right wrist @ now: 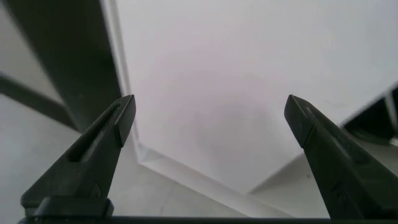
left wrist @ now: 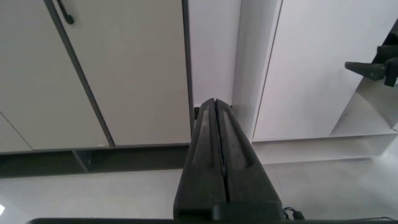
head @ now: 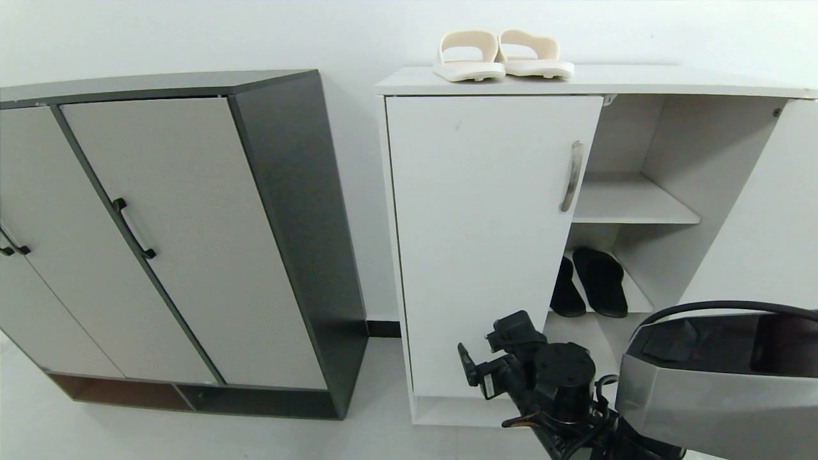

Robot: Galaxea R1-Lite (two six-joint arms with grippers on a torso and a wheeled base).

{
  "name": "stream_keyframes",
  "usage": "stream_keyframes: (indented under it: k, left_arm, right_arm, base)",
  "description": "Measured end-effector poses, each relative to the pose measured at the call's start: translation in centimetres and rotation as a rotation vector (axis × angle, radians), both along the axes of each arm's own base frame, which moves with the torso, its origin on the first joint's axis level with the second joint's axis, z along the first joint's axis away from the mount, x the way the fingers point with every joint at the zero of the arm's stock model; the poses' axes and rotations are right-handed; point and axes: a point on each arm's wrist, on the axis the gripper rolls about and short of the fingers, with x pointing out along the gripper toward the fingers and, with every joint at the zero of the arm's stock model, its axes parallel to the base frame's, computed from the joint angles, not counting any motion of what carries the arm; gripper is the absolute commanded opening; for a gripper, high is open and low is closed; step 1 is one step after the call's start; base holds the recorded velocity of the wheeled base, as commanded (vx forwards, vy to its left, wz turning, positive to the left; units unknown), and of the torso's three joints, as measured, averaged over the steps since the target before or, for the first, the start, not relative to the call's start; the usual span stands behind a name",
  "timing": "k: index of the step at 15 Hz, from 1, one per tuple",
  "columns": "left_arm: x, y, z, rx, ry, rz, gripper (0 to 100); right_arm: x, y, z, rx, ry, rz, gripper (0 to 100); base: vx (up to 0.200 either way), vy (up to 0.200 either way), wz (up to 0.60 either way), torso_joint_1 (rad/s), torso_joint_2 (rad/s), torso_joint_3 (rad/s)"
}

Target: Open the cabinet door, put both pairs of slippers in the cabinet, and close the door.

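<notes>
Right gripper [right wrist: 211, 118] hangs spread wide and empty, low before the white cabinet [head: 671, 78]; my left gripper [left wrist: 214, 155] is pressed closed, empty too. Inside the cabinet, past its open door [head: 767, 204], black slippers [head: 591, 281] lie stowed. Beige slippers [head: 505, 57] on the cabinet's top remain, then closing.

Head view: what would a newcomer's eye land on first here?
The cream slippers sitting on top of the white cabinet stand out first. Next, the cabinet's right side stands open, with black slippers on a lower shelf inside. Low in front of the closed left door, the right claw is open.
</notes>
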Motion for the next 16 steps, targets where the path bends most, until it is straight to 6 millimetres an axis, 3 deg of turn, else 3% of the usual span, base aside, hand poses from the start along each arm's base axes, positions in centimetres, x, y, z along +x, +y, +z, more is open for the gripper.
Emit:
stream_keyframes:
  k: [14, 16]
  left_arm:
    - [0.00, 0.00, 0.00, 0.000, 0.000, -0.001, 0]
    - [0.00, 0.00, 0.00, -0.001, 0.000, -0.001, 0]
  right_arm:
    - [0.07, -0.02, -0.12, -0.005, 0.001, -0.004, 100]
    - [0.06, -0.02, -0.14, -0.007, 0.001, -0.004, 100]
  base:
    - [0.000, 0.000, 0.00, 0.000, 0.00, 0.000]
    - [0.000, 0.000, 0.00, 0.005, -0.21, -0.224]
